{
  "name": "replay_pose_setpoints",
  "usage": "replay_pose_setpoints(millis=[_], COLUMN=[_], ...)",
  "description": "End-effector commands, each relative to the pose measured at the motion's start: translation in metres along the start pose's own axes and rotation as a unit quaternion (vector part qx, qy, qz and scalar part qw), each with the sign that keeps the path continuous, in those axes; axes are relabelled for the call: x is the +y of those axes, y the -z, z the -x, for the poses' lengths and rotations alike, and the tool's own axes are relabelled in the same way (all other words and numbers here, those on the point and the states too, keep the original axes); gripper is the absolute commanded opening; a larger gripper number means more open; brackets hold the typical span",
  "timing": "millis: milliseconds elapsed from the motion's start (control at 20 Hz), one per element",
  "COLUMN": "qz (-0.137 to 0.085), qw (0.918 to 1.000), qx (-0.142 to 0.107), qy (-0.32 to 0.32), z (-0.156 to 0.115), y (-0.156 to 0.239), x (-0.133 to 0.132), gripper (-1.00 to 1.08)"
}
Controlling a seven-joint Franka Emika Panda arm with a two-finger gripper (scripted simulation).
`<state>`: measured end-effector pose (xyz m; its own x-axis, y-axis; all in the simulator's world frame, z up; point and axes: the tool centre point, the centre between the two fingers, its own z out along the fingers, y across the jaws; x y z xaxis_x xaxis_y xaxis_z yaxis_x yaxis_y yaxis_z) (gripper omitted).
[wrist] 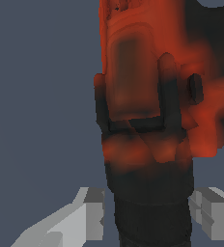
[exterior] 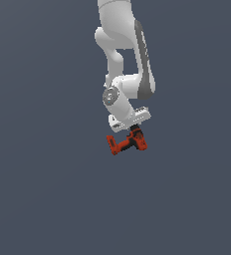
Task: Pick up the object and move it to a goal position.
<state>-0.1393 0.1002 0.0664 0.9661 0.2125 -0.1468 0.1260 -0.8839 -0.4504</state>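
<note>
red-orange drill [exterior: 127, 143] lying directly under the white wrist, near the exterior view's middle, against plain grey-blue ground [exterior: 43, 189]; gripper [wrist: 152, 217] open around the drill's black nose, one grey finger [wrist: 92, 214] standing off each side; red body filling the wrist view.

The white arm [exterior: 125, 60] is reaching down from above, and its gripper [exterior: 133, 130] is open around the red-orange drill [exterior: 126, 143] against a plain grey background.

White, rounded arm [exterior: 118, 55] with a grey side panel and pale grey, blocky jaws.
</note>
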Motion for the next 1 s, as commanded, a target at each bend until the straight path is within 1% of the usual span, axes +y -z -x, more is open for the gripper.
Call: replay_pose_setpoints(millis=[0,200,950], qz=[0.000,0.000,0.001], qw=[1.0000,1.0000,1.0000], qx=[0.002,0.001,0.000], qy=[-0.001,-0.002,-0.003], z=[0.004,0.014,0.052], y=[0.020,0.056,0.214], x=[0.005,0.015,0.054], gripper=[-1.00,-1.00,-1.00])
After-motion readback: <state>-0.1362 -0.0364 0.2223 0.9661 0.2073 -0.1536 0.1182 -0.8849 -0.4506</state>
